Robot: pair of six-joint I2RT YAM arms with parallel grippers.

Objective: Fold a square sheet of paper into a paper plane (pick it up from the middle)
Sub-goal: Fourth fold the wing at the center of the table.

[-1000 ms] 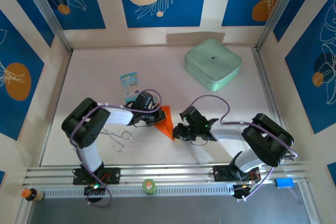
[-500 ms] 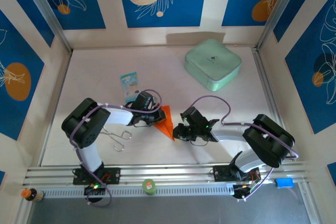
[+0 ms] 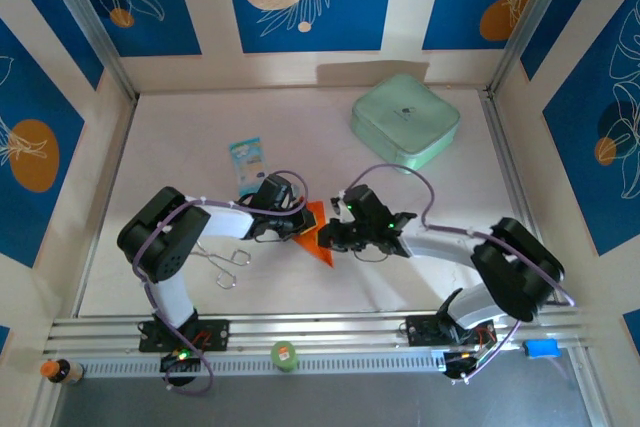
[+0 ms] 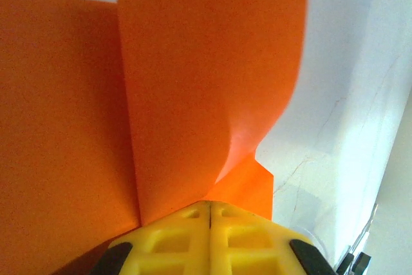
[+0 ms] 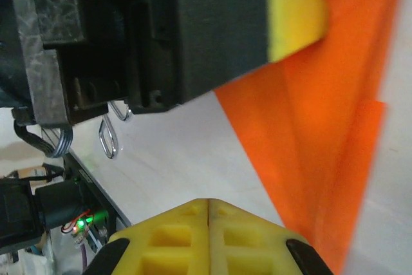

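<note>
One thin, smooth orange paper sheet (image 4: 193,82), creased, triangular, pointed.

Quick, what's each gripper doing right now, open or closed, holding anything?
Left gripper: closed, pinching the orange paper.
Right gripper: closed beside the orange paper; whether it grips it cannot be told.

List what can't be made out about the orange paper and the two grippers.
- Top view: folds in the paper are too small, and the left gripper and right gripper cover part.
- Left wrist view: the paper runs off the left and top edges; the shut fingers hide whether they pinch it.
- Right wrist view: the paper is blurred and cut off at the top edge.
</note>
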